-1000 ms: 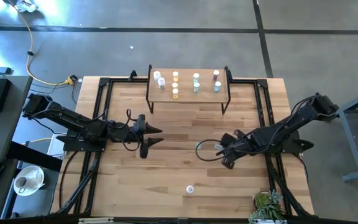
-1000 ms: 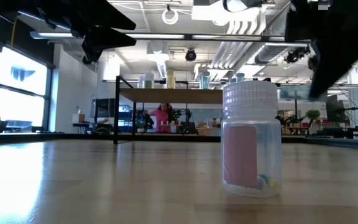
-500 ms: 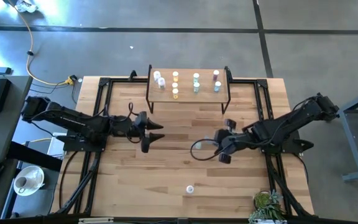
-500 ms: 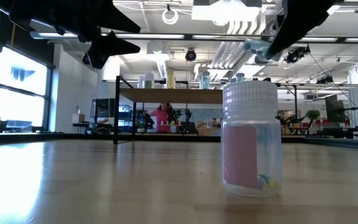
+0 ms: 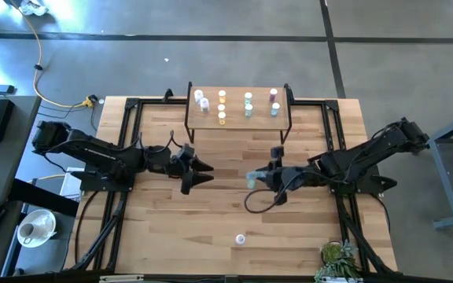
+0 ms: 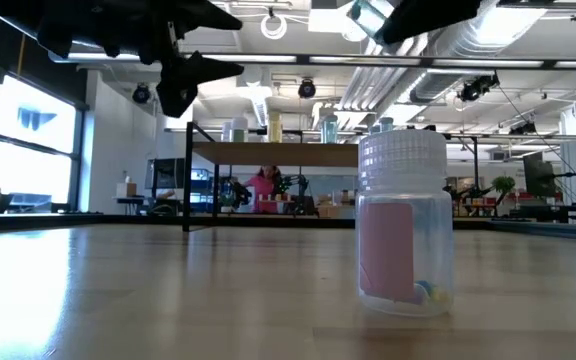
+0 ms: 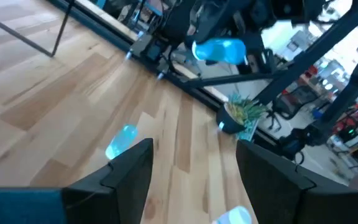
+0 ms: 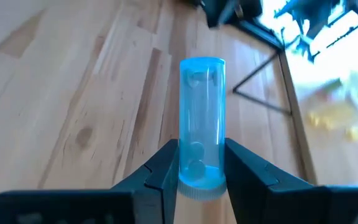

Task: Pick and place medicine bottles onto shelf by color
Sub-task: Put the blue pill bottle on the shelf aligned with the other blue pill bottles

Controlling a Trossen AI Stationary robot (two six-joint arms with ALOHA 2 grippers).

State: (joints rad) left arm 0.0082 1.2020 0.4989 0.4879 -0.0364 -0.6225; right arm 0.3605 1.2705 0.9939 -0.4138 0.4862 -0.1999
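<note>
The right hand [image 5: 252, 179] is closed on a blue-teal medicine bottle [image 8: 201, 121], its two fingers [image 8: 164, 169] pressing the bottle's sides just above the pale cap, so the bottle sticks straight out beyond the fingertips. In the high view this hand hangs over the middle of the tabletop [image 5: 313, 236], bottle end pointing toward the left arm. Facing it, just across a short gap, is the left hand [image 5: 201, 172], with its fingers [image 7: 129, 168] spread wide and nothing between them; in the left wrist view the held blue-teal bottle shows beyond those open fingers, in the air. Nearer the table's front edge than either hand, well apart from both, a pink medicine bottle [image 6: 404, 222] with a white ribbed cap stands upright alone on the wood. Beyond both hands, at the far edge of the tabletop, stands the shelf [image 5: 238, 119], a small light-wood board on thin black legs. On it several medicine bottles stand upright in short columns: white ones [image 5: 201, 99] on the left-hand side, then yellow-orange [image 5: 222, 105], then green [image 5: 248, 104], and a purple one with a blue-teal one [image 5: 274, 103] at the end nearest the right arm. A potted plant [image 5: 337, 256] sits at the front corner on the right arm's side.
</note>
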